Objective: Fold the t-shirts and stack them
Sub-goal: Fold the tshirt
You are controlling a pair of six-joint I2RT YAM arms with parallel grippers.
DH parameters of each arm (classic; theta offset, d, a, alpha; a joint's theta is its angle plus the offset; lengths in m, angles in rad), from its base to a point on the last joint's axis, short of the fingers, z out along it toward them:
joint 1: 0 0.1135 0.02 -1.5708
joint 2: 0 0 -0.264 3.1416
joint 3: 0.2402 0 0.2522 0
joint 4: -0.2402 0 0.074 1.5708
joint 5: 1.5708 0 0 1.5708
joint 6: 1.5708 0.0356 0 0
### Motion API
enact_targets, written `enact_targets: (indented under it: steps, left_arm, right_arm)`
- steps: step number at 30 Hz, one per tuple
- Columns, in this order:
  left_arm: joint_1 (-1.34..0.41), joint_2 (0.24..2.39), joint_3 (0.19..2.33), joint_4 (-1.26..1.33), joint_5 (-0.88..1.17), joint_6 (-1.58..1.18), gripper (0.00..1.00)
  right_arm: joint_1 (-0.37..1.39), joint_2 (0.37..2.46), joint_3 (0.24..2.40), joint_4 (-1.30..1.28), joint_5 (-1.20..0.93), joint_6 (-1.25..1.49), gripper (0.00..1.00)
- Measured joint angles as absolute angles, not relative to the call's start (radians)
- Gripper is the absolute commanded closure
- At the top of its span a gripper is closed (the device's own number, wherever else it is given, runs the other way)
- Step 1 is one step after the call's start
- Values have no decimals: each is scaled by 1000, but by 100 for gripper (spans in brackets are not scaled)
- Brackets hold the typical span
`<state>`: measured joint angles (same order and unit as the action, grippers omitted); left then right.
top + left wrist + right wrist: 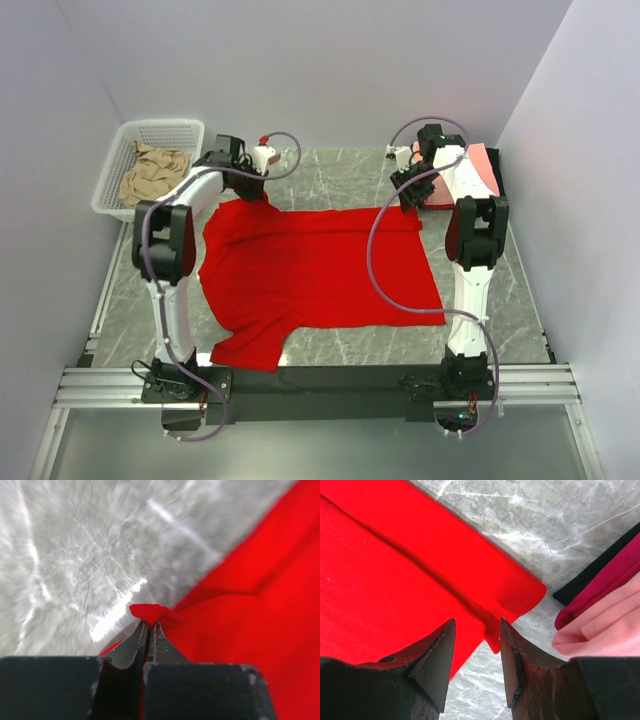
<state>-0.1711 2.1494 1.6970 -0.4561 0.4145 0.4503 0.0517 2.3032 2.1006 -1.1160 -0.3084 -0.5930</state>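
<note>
Found the bright red t-shirt (320,270) spread flat over the middle of the grey marbled table (340,165), hem toward the right, one sleeve reaching the near edge at the left. Saw the left gripper (150,625) clamped on the shirt's far left corner, jaws pressed together on a small puckered peak of red cloth. Saw the right gripper (477,622) partly open above the shirt's far right corner, the hem corner showing between the two fingers, contact with the cloth impossible to judge. Noted a folded pile just beside that corner, at the table's far right: salmon-pink t-shirt (610,625) on top, dark red t-shirt (605,585) beneath it, black t-shirt (590,577) lowest. Noted a white mesh basket (120,160) at the far left corner, well apart from the pile, with a tan t-shirt (152,172) crumpled inside.
</note>
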Motion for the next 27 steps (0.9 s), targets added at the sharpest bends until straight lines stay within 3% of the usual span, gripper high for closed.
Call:
enact_targets:
  steps: [9, 12, 13, 17, 22, 27]
  left_arm:
    - [-192, 1779, 1508, -548, 511, 450, 99]
    - [-231, 1681, 1360, -577, 524, 451, 85]
    - [-250, 1649, 1295, -596, 527, 454, 75]
    - [-302, 1594, 1121, -698, 534, 484, 62]
    - [-256, 1565, 1102, -804, 558, 532, 54]
    - [-148, 1593, 1253, -804, 580, 508, 52]
  right_arm:
    - [52, 2288, 2040, -1115, -308, -601, 52]
    - [52, 2286, 2032, -1116, -308, -604, 52]
    - [52, 2283, 2027, -1115, -308, -606, 52]
    - [52, 2274, 2020, -1122, -308, -614, 52]
    - [52, 2271, 2020, -1129, -308, -622, 52]
    - [57, 2271, 2020, -1130, -304, -619, 53]
